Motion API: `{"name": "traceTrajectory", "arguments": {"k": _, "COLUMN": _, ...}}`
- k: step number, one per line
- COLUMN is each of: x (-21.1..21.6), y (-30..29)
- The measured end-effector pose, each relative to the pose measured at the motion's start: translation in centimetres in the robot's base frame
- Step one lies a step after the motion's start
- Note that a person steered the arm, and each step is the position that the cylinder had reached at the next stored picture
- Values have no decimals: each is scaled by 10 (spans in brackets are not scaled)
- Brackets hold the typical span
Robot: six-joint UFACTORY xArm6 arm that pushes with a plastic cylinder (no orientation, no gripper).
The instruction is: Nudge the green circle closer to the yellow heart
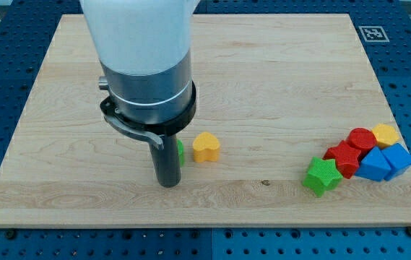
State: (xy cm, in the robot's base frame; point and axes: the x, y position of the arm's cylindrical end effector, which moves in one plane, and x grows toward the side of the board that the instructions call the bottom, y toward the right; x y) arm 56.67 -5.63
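Pushing rightward looked like the call: green circle sat almost wholly hidden behind the dark rod, only a sliver showing at the rod's right edge, with yellow heart just beside it further to the view's right, a narrow gap between. Hard to tell whether circle and heart touched. My tip rested on the wooden board a little below and to the left of the circle, apparently touching or nearly touching it; exact contact hidden. Carried nothing, being a bare rod with no jaws to open or close. Stood upright under the big white and grey arm housing, which came down from the view's top left and blocked much of the board behind. Judged the circle round, so no long axis to mind; line from tip through circle to heart ran slightly up and right. Lay well apart at the lower right: green star, red blocks, blue blocks, a yellow block, no part of this move.
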Motion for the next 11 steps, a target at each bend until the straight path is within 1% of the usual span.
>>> {"name": "traceTrajectory", "arguments": {"k": 1, "x": 0, "y": -2}}
{"name": "traceTrajectory", "arguments": {"k": 2, "x": -1, "y": -21}}
{"name": "traceTrajectory", "arguments": {"k": 3, "x": -3, "y": -26}}
{"name": "traceTrajectory", "arguments": {"k": 8, "x": -7, "y": -6}}
{"name": "traceTrajectory", "arguments": {"k": 11, "x": -10, "y": -4}}
